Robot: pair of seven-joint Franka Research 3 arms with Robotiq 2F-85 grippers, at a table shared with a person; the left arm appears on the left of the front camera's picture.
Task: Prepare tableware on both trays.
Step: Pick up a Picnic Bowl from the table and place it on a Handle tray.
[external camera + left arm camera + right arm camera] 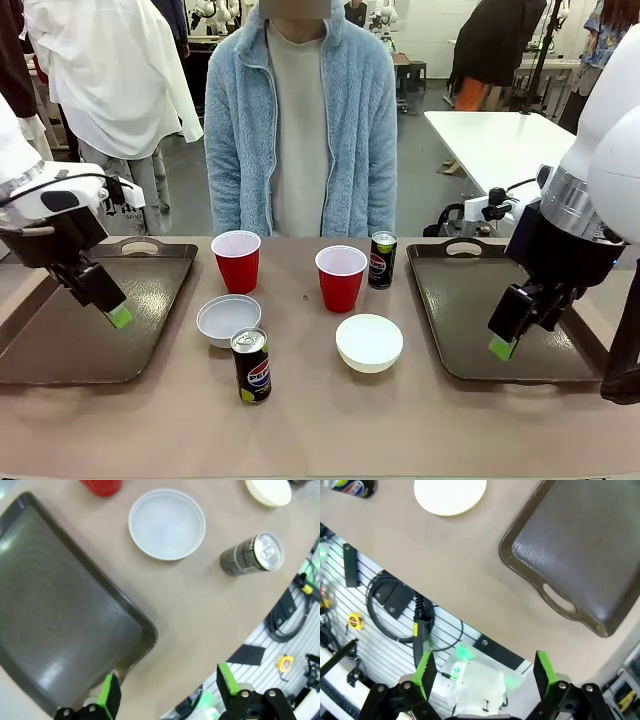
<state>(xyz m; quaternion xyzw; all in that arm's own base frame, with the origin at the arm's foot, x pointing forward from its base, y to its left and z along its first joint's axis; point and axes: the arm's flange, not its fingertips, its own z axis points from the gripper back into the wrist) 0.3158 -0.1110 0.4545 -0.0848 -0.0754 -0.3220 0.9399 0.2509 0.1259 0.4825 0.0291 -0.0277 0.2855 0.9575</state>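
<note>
Desk (330,430) carries cups (237,262), bowls (228,318), cans (251,365) between two trays (60,330). Left hand (165,687) and right hand (484,672) hover spread.

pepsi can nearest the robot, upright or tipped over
Upright: the can stands on its base on the table, silver top facing up, just in front of the light grey bowl.

Left gripper (118,316) hangs above the table's (320,420) left end, tilted down and inward, fingers spread wide, empty. Right gripper (503,347) hangs above its right end, likewise tilted, spread wide, empty.
</note>
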